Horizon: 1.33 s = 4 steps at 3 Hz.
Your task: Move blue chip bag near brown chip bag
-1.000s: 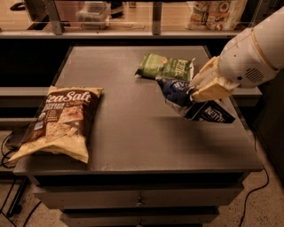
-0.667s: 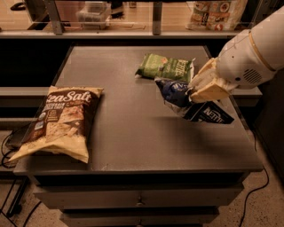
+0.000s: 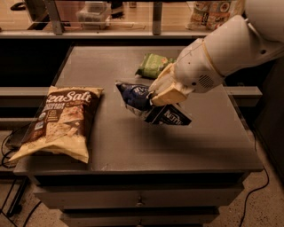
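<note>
The blue chip bag (image 3: 144,101), dark navy with white lettering, hangs tilted above the middle of the grey table (image 3: 177,142). My gripper (image 3: 159,95) is shut on its upper part, with the cream fingers (image 3: 168,94) covering the bag's top right. My white arm reaches in from the upper right. The brown chip bag (image 3: 62,122), with "Sea Salt" lettering and cream-yellow ends, lies flat at the table's front left, well left of the blue bag.
A green chip bag (image 3: 153,65) lies at the back of the table, behind my gripper. A shelf with containers (image 3: 93,11) runs behind the table. Cables (image 3: 9,146) hang at the left, by the table's edge.
My gripper has carried the blue chip bag to the left, from the table's right side toward the middle, closer to the brown bag.
</note>
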Motion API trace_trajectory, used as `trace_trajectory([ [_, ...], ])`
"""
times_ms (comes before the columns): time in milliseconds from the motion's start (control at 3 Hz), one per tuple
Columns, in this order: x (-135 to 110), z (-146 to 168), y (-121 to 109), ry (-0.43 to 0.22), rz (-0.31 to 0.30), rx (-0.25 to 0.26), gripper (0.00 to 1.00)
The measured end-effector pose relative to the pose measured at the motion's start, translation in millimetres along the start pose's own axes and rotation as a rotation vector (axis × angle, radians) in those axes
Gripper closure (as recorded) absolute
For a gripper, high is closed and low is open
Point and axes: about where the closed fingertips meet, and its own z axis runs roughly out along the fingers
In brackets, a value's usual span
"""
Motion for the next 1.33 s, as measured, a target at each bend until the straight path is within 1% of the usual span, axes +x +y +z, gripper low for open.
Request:
trace_trajectory([
  [333, -30.9, 42.7, 5.7, -0.081, -0.036, -0.051, 1.00],
  [667, -45.5, 80.7, 6.5, -0.141, -0.010, -0.070, 0.82],
  [1000, -58.0, 117.9, 8.5, -0.209, 0.028, -0.097, 0.59],
  [1333, -67.8, 140.0, 7.5, -0.248, 0.039, -0.110, 0.35],
])
